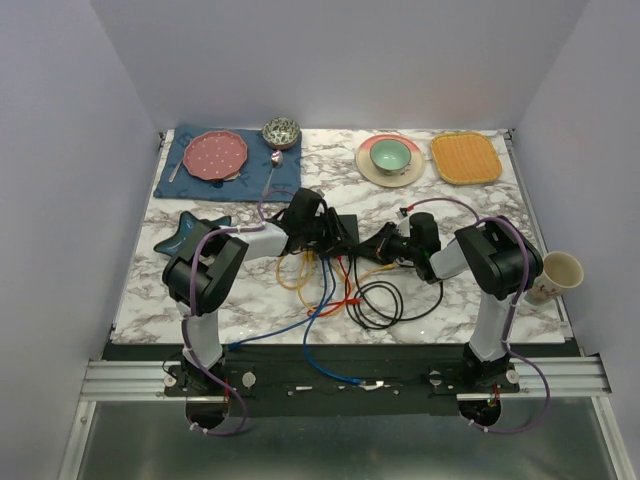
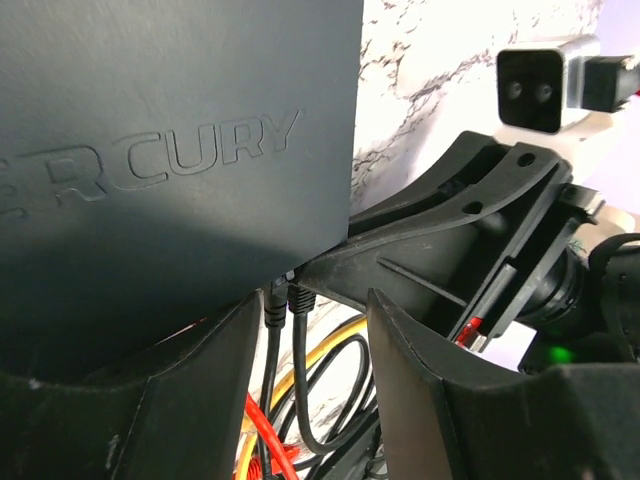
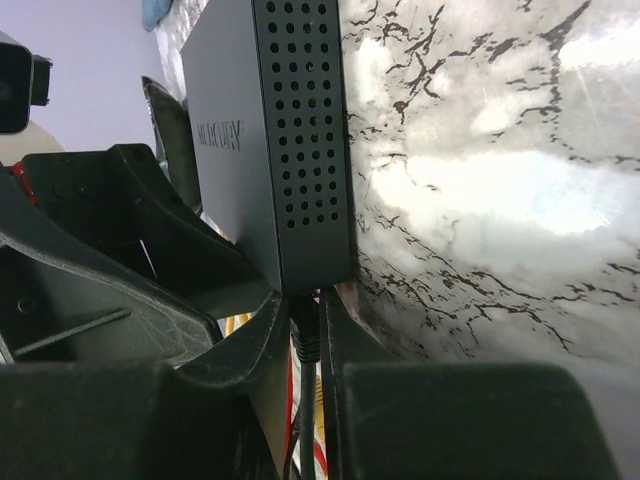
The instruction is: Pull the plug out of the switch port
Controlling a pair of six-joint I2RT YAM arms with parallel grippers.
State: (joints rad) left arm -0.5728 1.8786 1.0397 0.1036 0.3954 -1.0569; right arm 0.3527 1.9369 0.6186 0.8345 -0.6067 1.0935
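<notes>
Surface: white marble-pattern table (image 1: 480, 215) with dark veins, boxed in by plain grey-lilac walls (image 1: 330, 60) on three sides, aluminium rail (image 1: 130, 375) along the near edge by my bases

Far edge is tableware: blue placemat (image 1: 180, 150) carrying a pink plate (image 1: 217, 155), patterned bowl (image 1: 281, 132) beside it, then cream plate (image 1: 365, 165) with a green bowl (image 1: 391, 154), then orange mat (image 1: 465, 158). Blue star dish (image 1: 185, 235) on the left, paper cup (image 1: 560, 272) at the right edge

The switch (image 2: 170, 120) is mid table between my two wrists, lying flat, logo face up. Long axis runs roughly left-right across the table; socket edge faces the near side, with yellow cable (image 1: 290, 272), orange cable (image 1: 350, 290), blue cable (image 1: 320, 330) and black cable (image 1: 385, 305) spilling toward my bases. Its vented short end shows in the right wrist view. From overhead my wrists cover most of it, so I can't pin the angle tighter

My right gripper (image 3: 305, 310) is nearly closed, pinching the black plug (image 3: 304, 340) right at the socket edge, at the corner by the vented end; plug sits in its port

My left gripper (image 2: 312, 310) is about half open, low at the socket edge; black leads pass through the gap, nothing clamped that I can see
</notes>
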